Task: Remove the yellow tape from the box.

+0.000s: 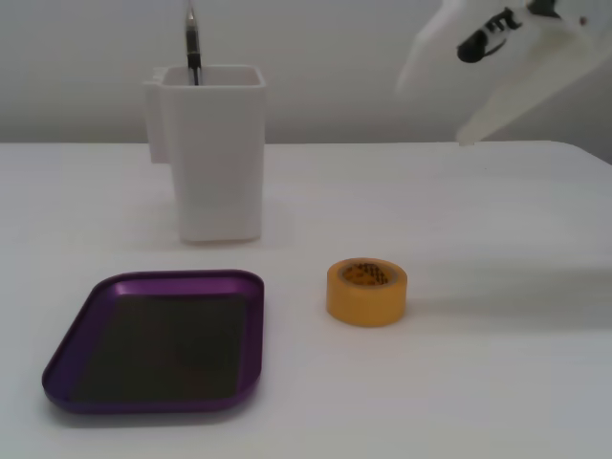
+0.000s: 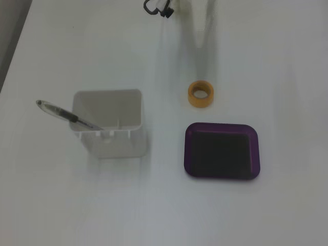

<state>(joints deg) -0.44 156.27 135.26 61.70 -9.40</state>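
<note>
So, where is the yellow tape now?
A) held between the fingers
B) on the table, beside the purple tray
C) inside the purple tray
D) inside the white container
B: the yellow tape lies flat on the bare table, apart from the purple tray, whose dark bottom holds nothing; both fixed views show the gap.

Tall white square container (image 1: pixel 215 153) standing upright on white table (image 1: pixel 459 382), with a small side pocket on the left wall in a fixed view. Seen from above in a fixed view as open container (image 2: pixel 108 125), hollow and pale inside. Pen (image 1: pixel 192 43) leaning inside, poking above the rim; clear-barrelled with dark grip in a fixed view (image 2: pixel 64 115), slanting out over the left edge. Small dark looped part of my gripper held above the table.
</note>
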